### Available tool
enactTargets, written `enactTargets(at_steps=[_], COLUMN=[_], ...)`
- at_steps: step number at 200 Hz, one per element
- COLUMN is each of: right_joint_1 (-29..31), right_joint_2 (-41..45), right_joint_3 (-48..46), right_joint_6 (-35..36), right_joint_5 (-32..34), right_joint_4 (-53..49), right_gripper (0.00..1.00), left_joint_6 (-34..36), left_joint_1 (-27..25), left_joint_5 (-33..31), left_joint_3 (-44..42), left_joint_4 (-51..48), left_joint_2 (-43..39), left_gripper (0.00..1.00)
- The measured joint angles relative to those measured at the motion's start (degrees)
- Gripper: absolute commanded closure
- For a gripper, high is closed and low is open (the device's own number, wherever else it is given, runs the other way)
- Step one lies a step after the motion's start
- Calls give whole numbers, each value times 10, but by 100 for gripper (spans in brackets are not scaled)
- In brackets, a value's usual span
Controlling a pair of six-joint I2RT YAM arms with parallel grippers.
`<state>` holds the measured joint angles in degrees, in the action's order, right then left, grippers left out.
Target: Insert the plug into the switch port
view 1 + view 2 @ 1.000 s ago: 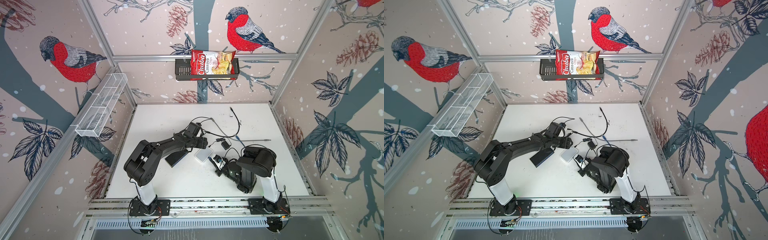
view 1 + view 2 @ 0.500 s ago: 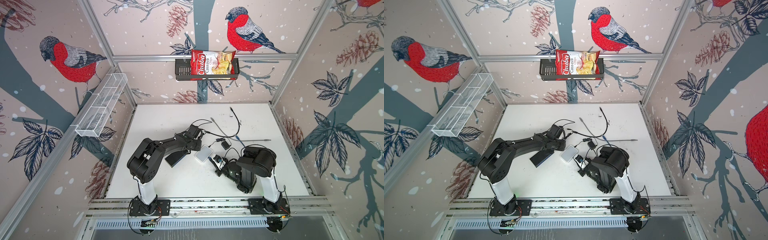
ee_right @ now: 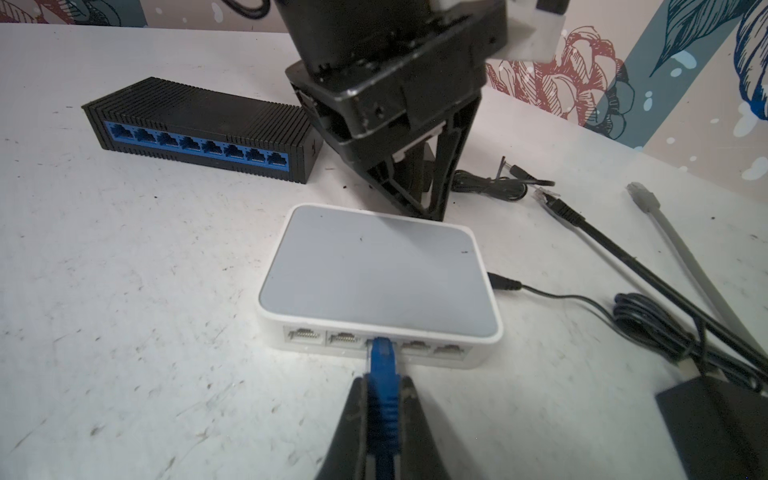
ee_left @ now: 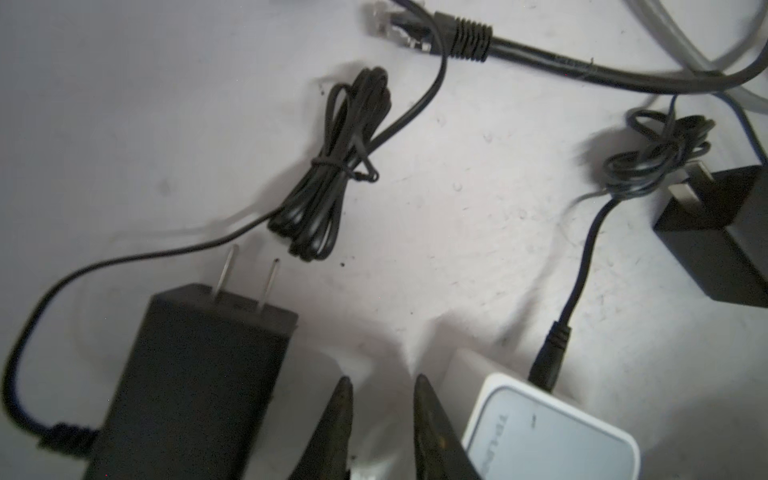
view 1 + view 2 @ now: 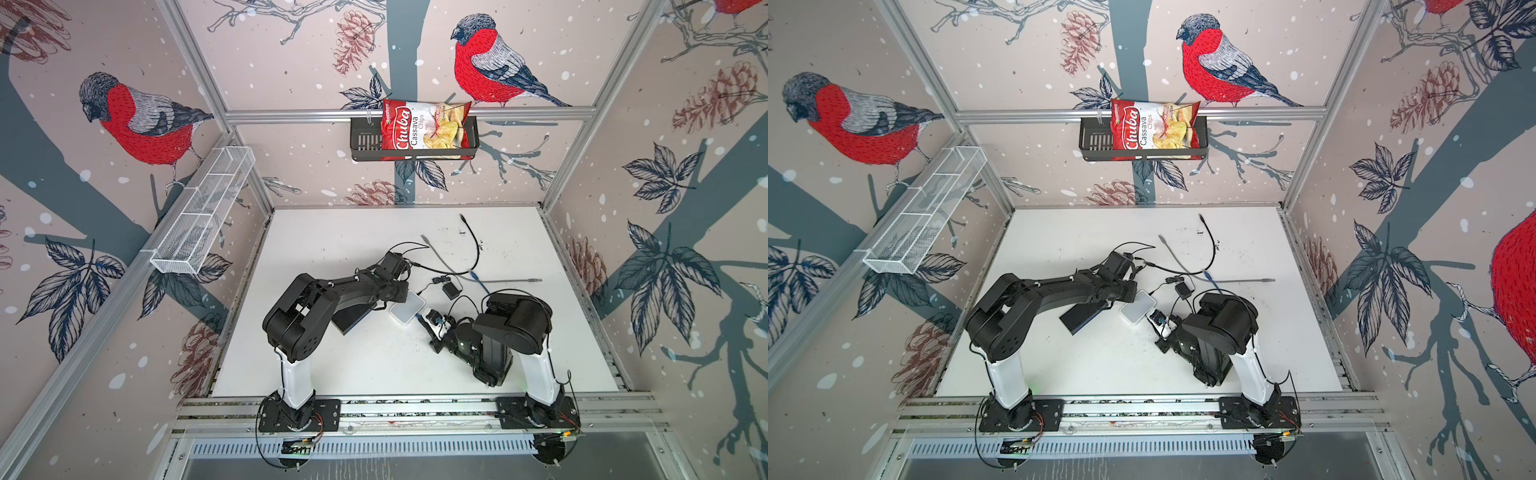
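Switches two: white switch [image 3: 374, 266], black switch [image 3: 199, 124]; adapters [image 4: 199, 374] [image 4: 723, 232] two. Right gripper [image 3: 384, 382] gripping blue plug [image 3: 382, 361] at white switch's middle port [image 3: 376, 341]; left gripper [image 4: 382, 379] at its opposite edge, jaws narrower than before.

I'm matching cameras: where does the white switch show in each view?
In both top views: white switch just below picture centre.
Left wrist: only one end shows.
Right wrist: whole, ports facing the camera.
Shared landmark: the small black adapter corded to it.

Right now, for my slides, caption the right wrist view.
Right gripper holds blue plug at white switch middle port; left gripper behind.
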<state>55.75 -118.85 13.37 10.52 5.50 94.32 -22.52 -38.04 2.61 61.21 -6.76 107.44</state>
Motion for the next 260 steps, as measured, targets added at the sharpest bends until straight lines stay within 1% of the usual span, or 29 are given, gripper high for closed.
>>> enactTargets(at_steps=[24, 84, 124, 184, 260], right_joint_1=[1, 2, 9, 16, 16], right_joint_2=[1, 4, 4, 3, -1], right_joint_3=[7, 27, 32, 37, 56], right_joint_6=[0, -7, -19, -29, -33], right_joint_5=[0, 6, 27, 52, 65], right_joint_4=[-8, -34, -42, -47, -60], right_gripper=[100, 100, 100, 100, 100], left_joint_6=[-3, -46, -72, -81, -95], left_joint_1=[-8, -23, -30, -36, -52], left_joint_5=[-17, -59, -73, -75, -75], left_joint_3=[-4, -27, -47, -56, -73], left_joint_4=[21, 79, 115, 139, 213], left_joint_2=[6, 8, 7, 6, 13], left_gripper=[80, 86, 89, 94, 100])
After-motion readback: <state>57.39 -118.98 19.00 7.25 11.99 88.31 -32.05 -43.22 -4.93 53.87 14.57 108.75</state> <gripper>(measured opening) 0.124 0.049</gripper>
